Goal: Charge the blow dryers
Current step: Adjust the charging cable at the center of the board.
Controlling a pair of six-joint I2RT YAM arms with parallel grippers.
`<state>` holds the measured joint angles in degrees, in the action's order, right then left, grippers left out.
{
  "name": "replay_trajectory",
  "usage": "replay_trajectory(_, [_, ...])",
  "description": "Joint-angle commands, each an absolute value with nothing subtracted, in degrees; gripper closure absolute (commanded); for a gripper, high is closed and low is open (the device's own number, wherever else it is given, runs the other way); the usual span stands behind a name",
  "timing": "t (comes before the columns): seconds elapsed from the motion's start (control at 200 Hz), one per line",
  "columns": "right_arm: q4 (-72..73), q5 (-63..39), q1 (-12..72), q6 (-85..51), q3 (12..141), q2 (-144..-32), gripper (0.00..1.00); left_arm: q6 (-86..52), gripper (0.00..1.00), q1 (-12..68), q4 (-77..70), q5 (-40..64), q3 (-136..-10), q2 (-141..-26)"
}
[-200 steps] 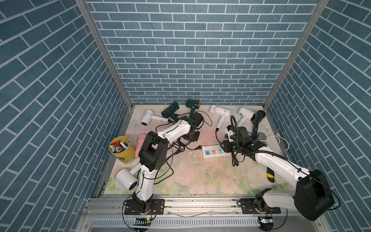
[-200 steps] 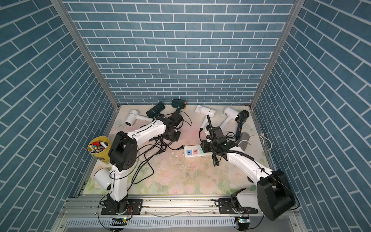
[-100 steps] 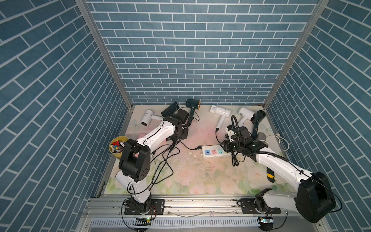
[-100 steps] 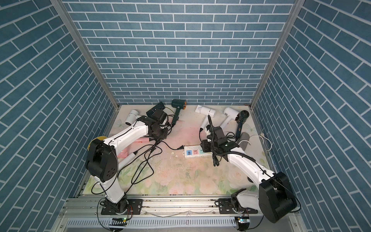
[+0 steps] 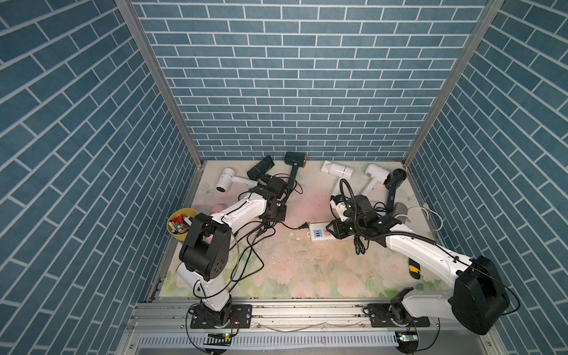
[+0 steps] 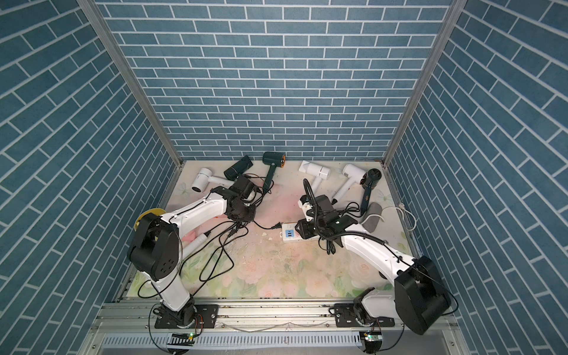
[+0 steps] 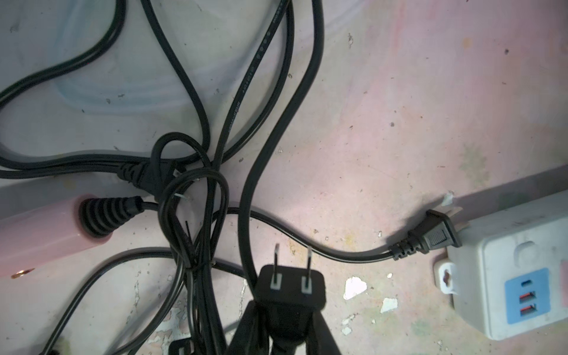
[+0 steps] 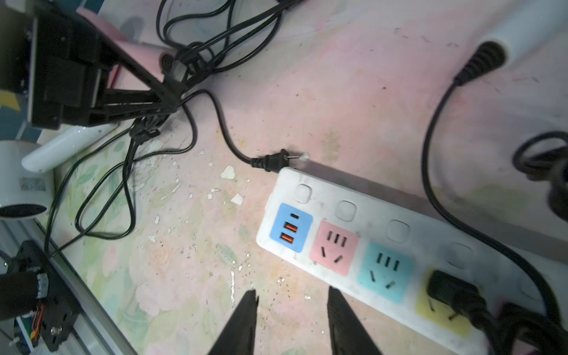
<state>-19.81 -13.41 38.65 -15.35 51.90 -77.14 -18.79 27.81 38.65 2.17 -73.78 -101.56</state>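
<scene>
On the floral worktop the left end effector pinches a plug. The tangled cords at nine o'clock of the power strip may snag it. The right end effector is spread, empty.

Here's the floral tabletop mat, scuffed and flecked with white flakes, and strung along its back edge lie a white dryer, a black dryer, a dark green dryer, a second white dryer, a third white dryer and a navy dryer. Mid-table sits the white power strip, a loose black plug just beside its end, while a tangle of black cords sprawls leftward near a pink dryer. At the left edge stands a yellow cup of small bits, and over on the right lie a grey fuzzy roll and a yellow-and-black utility knife.
</scene>
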Motion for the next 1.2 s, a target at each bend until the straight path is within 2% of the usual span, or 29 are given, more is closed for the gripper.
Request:
replay_trajectory(0.0, [-24.3,-13.5,41.9,-9.8,57.1,-82.1,0.6,-19.5,0.77,27.1,37.1,3.2,-73.3,-99.9])
replay_trajectory(0.145, [-29.3,-12.4,45.1,-7.6,65.2,-91.0,0.6,-19.6,0.76,27.1,37.1,5.4,-74.8,-100.6])
replay_trajectory(0.3, [-35.0,-8.2,45.5,-9.6,74.0,-97.6,0.6,-19.8,0.69,27.1,33.9,9.4,-71.3,-99.6])
replay_trajectory(0.36, [-36.1,-7.5,45.3,-11.4,76.3,-99.1,0.6,-19.8,0.61,27.1,30.3,12.1,-68.3,-97.8])
replay_trajectory(0.465, [-37.1,-8.1,45.3,-13.8,80.0,-101.6,0.59,-20.2,0.41,27.1,25.1,14.0,-63.3,-93.9])
replay_trajectory(0.635, [-37.2,-10.9,45.6,-13.0,83.8,-104.9,0.59,-21.2,0.28,26.1,20.1,9.1,-56.9,-86.7])
replay_trajectory(0.795, [-41.2,-13.6,48.9,-3.6,88.8,-108.1,0.59,-24.8,0.17,22.4,15.9,6.6,-50.2,-79.3])
replay_trajectory(0.995, [-49.1,-11.3,52.5,7.5,96.8,-114.4,0.6,-29.8,0.13,16.3,10.6,9.3,-43.7,-73.6])
replay_trajectory(1.195, [-55.2,-8.5,54.2,10.7,108.6,-124.3,0.62,-33.5,0.13,9.9,6.5,14.1,-38.5,-70.4])
